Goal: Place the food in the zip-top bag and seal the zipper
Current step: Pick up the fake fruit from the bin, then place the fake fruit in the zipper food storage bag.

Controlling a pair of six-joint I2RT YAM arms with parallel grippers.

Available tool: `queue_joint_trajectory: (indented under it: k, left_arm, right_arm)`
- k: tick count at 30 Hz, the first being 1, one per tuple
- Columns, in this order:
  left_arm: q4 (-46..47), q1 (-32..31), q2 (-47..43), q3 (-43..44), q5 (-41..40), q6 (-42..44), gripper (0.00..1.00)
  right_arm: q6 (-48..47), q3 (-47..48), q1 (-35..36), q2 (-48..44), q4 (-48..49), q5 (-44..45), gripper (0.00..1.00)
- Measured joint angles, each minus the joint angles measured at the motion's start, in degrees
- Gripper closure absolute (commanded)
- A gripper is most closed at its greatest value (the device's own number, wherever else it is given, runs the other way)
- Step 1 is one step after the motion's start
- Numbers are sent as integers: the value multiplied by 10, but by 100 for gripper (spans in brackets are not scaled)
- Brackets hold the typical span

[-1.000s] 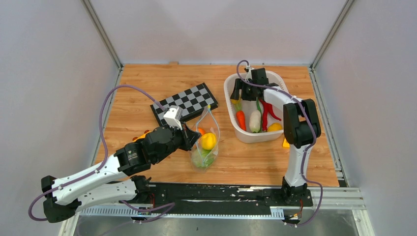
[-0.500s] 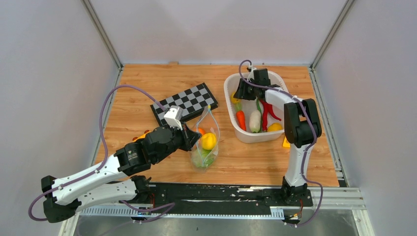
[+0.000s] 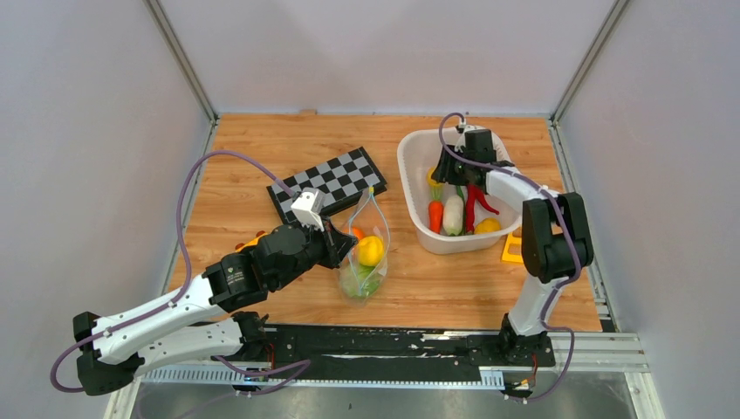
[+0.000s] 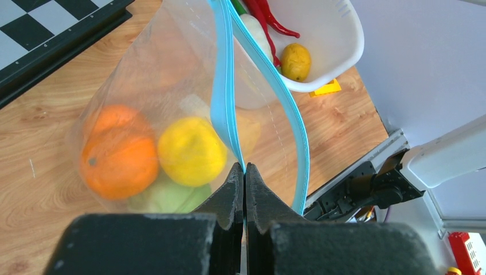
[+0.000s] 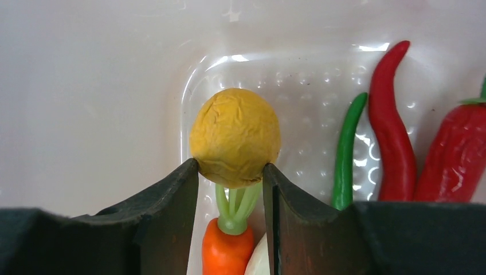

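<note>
The clear zip-top bag (image 3: 366, 253) lies on the table with its mouth held up. It holds an orange (image 4: 117, 157), a yellow fruit (image 4: 192, 150) and a green cabbage (image 4: 169, 196). My left gripper (image 4: 245, 172) is shut on one side of the teal-blue zipper (image 4: 220, 86), and the other side (image 4: 289, 109) bows away, so the mouth is open. My right gripper (image 5: 231, 169) is inside the white basket (image 3: 408, 188), shut on a yellow lemon (image 5: 235, 137) above a carrot (image 5: 229, 249). A white radish (image 3: 452, 214), red peppers (image 5: 392, 132) and a green pepper (image 5: 347, 152) lie in the basket.
A chessboard (image 3: 336, 179) lies behind the bag. A second yellow fruit (image 3: 489, 225) sits in the basket's near right corner. A yellow toy piece (image 3: 510, 249) lies right of the basket. A yellow-orange toy (image 3: 253, 238) shows beside my left arm.
My right gripper has moved right and nearer inside the basket and now grips the yellow lemon. The left arm and the bag have not moved.
</note>
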Motion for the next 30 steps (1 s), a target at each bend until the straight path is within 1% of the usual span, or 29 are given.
queue_joint_trajectory:
  k: [6,9,14,17,22,27,30]
  left_arm:
    - [0,0,0,0,0,0,100]
    - [0,0,0,0,0,0,100]
    - [0,0,0,0,0,0,100]
    - [0,0,0,0,0,0,100]
    - [1,0,1,0,2,0,100]
    - [1,0,3,0,2,0,100]
    - [2,0,9,0,2,0,100]
  right_arm:
    - [1,-37,-1,-61,-2,3,61]
    - [8,-69,-2,-114,7,-10,61]
    - [28,-118,-2,-227,13,-51,60]
    - [35,-136,-2,-275,21,-68,60]
    - [35,-145,-2,-316,19,-87,60]
    - [35,-151,-3,-356,17,-156,58]
    - [35,-152,-1,-400,18,-219,58]
